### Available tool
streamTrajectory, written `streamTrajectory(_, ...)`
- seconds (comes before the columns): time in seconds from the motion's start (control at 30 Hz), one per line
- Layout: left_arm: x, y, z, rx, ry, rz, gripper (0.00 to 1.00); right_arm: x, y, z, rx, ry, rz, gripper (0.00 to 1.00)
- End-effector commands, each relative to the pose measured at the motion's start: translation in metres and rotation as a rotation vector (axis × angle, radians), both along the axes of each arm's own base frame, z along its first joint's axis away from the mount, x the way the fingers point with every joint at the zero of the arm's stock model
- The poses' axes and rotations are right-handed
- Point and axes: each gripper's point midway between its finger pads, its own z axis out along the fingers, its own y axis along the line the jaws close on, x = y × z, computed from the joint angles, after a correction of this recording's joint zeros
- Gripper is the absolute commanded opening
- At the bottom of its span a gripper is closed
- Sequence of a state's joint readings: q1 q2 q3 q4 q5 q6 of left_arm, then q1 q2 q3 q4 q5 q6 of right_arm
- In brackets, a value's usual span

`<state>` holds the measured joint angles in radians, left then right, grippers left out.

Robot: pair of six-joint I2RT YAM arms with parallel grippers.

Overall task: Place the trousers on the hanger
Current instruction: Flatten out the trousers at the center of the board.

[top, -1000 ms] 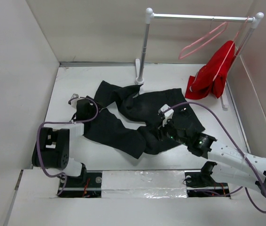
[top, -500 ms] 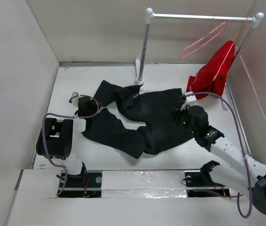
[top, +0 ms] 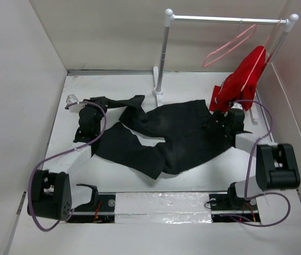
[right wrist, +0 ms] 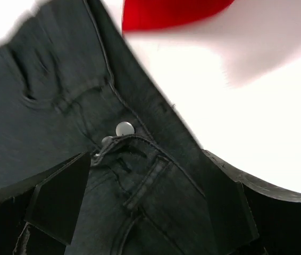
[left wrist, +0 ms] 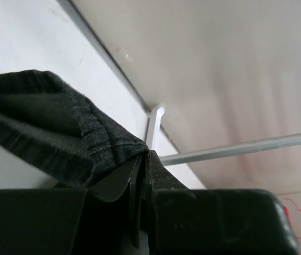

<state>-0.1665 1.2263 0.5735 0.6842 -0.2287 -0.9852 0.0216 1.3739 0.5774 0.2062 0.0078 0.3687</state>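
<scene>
The black trousers (top: 172,133) lie spread across the white table, waist to the right and legs to the left. My left gripper (top: 96,105) is shut on the hem of the far leg, with the cloth (left wrist: 60,127) pinched at the tips of my left gripper (left wrist: 144,156). Over the waistband hovers my right gripper (top: 226,123), open. In the right wrist view the right gripper (right wrist: 150,212) straddles the waistband (right wrist: 140,175) just below its silver button (right wrist: 124,128). The pale-pink hanger (top: 230,45) hangs bare on the rail.
A white rail (top: 225,19) on a pole (top: 161,58) stands at the back. A red garment (top: 243,79) hangs from its right end, close to my right gripper, and also shows as the red garment (right wrist: 172,10). Grey walls close in the table on both sides.
My left gripper closed on the far leg's hem and lifted it off the table. My right gripper moved right to the waistband and opened.
</scene>
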Motion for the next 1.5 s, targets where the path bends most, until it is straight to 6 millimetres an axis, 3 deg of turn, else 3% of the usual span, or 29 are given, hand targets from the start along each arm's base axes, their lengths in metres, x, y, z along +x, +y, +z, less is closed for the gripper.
streamTrajectory(0.0,-0.011,0.019,0.027,0.028,-0.085,0.090,0.00,0.038,0.021,0.009,0.100,-0.062,0.083,0.88)
streamTrajectory(0.03,-0.016,0.023,0.037,0.031,-0.106,0.104,0.00,0.044,0.031,0.011,0.131,-0.060,0.132,0.83)
streamTrajectory(0.1,-0.021,0.030,0.042,0.034,-0.114,0.139,0.00,0.045,0.035,0.006,0.145,-0.047,0.150,0.83)
streamTrajectory(0.2,-0.028,0.036,0.052,0.007,-0.161,0.156,0.00,0.043,0.041,0.004,0.179,-0.035,0.170,0.76)
streamTrajectory(0.3,-0.034,0.049,0.062,-0.003,-0.189,0.192,0.00,0.044,0.047,-0.002,0.215,-0.005,0.208,0.50)
streamTrajectory(0.33,-0.036,0.050,0.061,-0.003,-0.192,0.195,0.00,0.045,0.048,-0.002,0.219,-0.005,0.215,0.34)
streamTrajectory(0.4,-0.039,0.057,0.060,0.002,-0.194,0.221,0.00,0.045,0.040,-0.003,0.230,-0.001,0.191,0.17)
streamTrajectory(0.43,-0.040,0.062,0.059,0.008,-0.191,0.236,0.00,0.045,0.032,0.000,0.232,-0.013,0.165,0.04)
streamTrajectory(0.47,-0.040,0.063,0.058,0.009,-0.187,0.241,0.00,0.044,0.027,0.003,0.238,-0.021,0.145,0.00)
streamTrajectory(0.6,-0.033,0.060,0.064,0.003,-0.207,0.231,0.00,0.022,-0.015,0.023,0.204,-0.078,-0.001,0.00)
streamTrajectory(0.63,-0.028,0.059,0.061,0.006,-0.193,0.227,0.00,0.009,-0.029,0.018,0.178,-0.065,-0.061,0.00)
streamTrajectory(0.67,-0.025,0.058,0.067,0.000,-0.204,0.223,0.00,0.000,-0.050,0.040,0.151,-0.127,-0.120,0.00)
streamTrajectory(0.77,-0.014,0.057,0.073,-0.011,-0.223,0.211,0.00,-0.048,-0.097,0.049,0.098,-0.165,-0.323,0.00)
streamTrajectory(0.9,-0.003,0.056,0.070,-0.014,-0.214,0.200,0.00,-0.098,-0.136,0.040,0.058,-0.169,-0.525,0.00)
streamTrajectory(1.07,0.003,0.059,0.049,-0.048,-0.154,0.203,0.00,-0.106,-0.161,0.028,0.106,-0.127,-0.618,0.00)
streamTrajectory(1.1,0.001,0.061,0.042,-0.050,-0.129,0.213,0.00,-0.105,-0.161,0.026,0.129,-0.115,-0.610,0.00)
streamTrajectory(1.17,-0.007,0.075,0.030,-0.057,-0.100,0.266,0.00,-0.100,-0.142,0.016,0.202,-0.075,-0.515,0.00)
streamTrajectory(1.3,-0.035,0.116,-0.004,-0.075,-0.006,0.423,0.00,-0.095,-0.075,0.011,0.303,-0.057,-0.258,0.00)
streamTrajectory(1.4,-0.059,0.138,-0.014,-0.112,0.009,0.502,0.00,-0.107,-0.055,0.012,0.278,0.005,-0.176,0.00)
streamTrajectory(1.43,-0.068,0.143,-0.004,-0.119,-0.024,0.522,0.00,-0.108,-0.049,0.013,0.290,0.021,-0.143,0.00)
streamTrajectory(1.47,-0.074,0.147,-0.001,-0.123,-0.034,0.542,0.12,-0.108,-0.049,0.015,0.275,0.028,-0.122,0.00)
